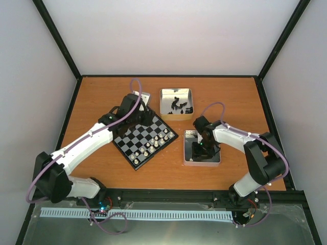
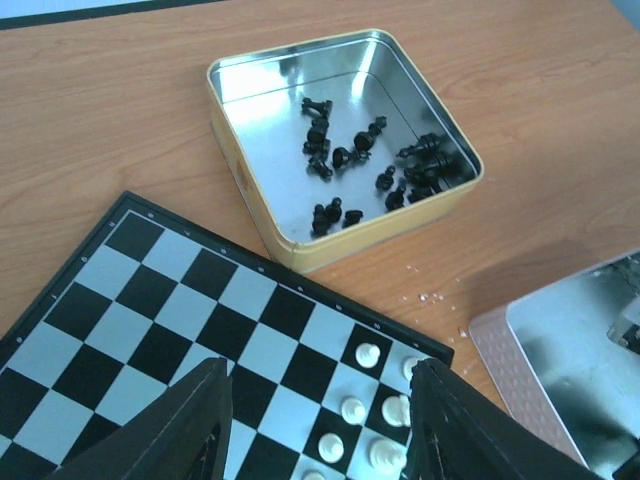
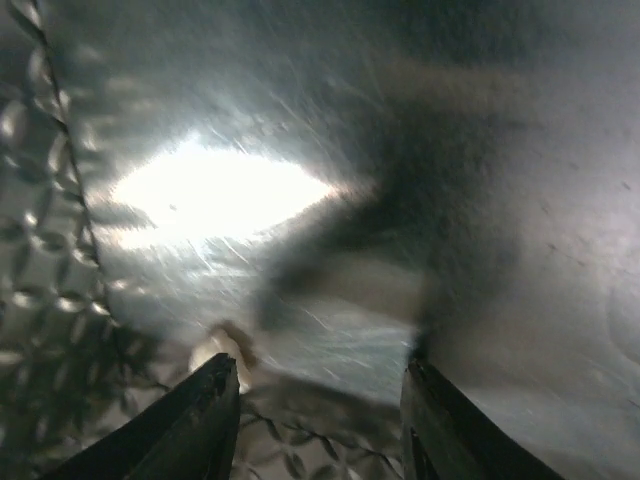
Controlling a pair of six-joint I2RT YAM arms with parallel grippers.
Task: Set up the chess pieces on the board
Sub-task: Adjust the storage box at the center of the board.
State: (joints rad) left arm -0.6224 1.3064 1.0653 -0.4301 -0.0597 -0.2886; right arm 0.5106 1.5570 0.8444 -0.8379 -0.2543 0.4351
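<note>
Tiny cream-white plastic chess pieces (image 2: pixel 368 353) stand along one side of the small black-and-grey chequered board (image 2: pixel 190 300). The left fingers (image 2: pixel 190 425) hang over it, half open, holding nothing. The right fingers (image 3: pixel 200 420) are down in the shiny silver metal tin (image 3: pixel 420 150), apart and empty, a pale blurry piece (image 3: pixel 222 348) beside one. Best to get it between them, then squeeze gently.

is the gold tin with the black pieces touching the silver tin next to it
Apart. The left wrist view shows a strip of bare table between the gold tin and the silver tin.
</note>
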